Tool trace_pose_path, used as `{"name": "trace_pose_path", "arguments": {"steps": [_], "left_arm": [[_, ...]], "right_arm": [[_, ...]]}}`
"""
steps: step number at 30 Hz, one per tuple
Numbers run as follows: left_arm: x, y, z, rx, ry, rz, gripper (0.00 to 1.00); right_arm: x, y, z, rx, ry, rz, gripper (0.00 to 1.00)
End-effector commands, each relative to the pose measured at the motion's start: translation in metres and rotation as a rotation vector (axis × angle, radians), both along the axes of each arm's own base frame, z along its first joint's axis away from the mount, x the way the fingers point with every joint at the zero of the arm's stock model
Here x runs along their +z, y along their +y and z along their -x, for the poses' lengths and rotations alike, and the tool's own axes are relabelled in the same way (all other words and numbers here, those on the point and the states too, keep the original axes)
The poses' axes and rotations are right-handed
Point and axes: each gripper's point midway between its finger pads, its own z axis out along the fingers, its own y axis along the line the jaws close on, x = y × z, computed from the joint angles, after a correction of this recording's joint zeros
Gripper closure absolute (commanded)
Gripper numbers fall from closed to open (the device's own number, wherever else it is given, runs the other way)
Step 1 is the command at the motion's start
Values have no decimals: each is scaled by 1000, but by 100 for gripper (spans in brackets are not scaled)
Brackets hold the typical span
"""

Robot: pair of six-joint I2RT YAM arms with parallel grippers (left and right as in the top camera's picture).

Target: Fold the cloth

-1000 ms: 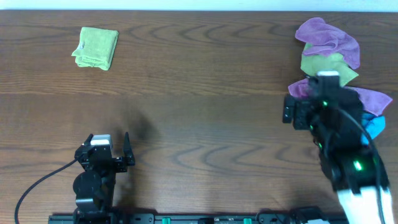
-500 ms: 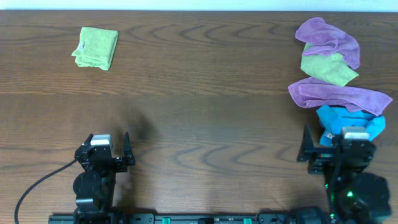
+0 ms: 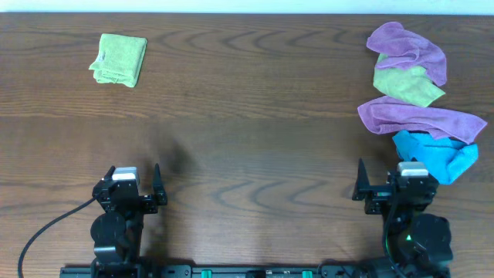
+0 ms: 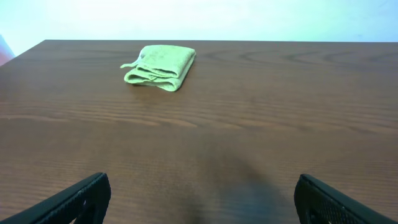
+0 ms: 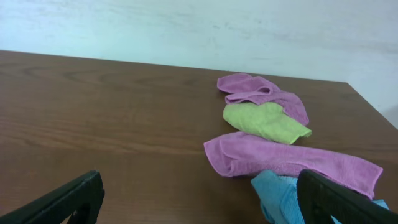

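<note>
The lime-green cloth (image 3: 118, 59) lies folded into a small bundle at the far left of the table. It also shows in the left wrist view (image 4: 160, 66), far ahead of the fingers. My left gripper (image 3: 135, 177) is open and empty near the front edge, its fingers at the bottom corners of the left wrist view (image 4: 202, 202). My right gripper (image 3: 390, 181) is open and empty near the front edge on the right, also seen in the right wrist view (image 5: 199, 199).
A pile of other cloths lies at the right: a purple cloth (image 3: 407, 45), a duller olive-green cloth (image 3: 407, 85), a second purple cloth (image 3: 421, 117) and a blue cloth (image 3: 432, 153), the blue one just ahead of my right gripper (image 5: 280, 193).
My right arm has pulled back from over the cloth pile to the front edge, then shifted a little left. The left arm and the lime-green cloth have not moved.
</note>
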Motion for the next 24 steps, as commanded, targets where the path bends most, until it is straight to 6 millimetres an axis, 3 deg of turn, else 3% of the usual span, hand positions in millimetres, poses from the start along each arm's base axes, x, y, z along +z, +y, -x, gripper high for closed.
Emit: {"name": "trace_pose_path", "arguments": {"steps": [1,6,13,24], "left_arm": [[-12,4,0,19,26,-10,5],[-12,4,0,19,26,-10,5],[-12,4,0,19,26,-10,4],[-12,4,0,19,26,-10,5]], "right_arm": [[-10,-3,-1,-9,13,16,1],[-28,-7,0,-22,29,12,1],[-49,1,-7,54,2,59,1],[-72,-7,-10,17,-4,56,1]]}}
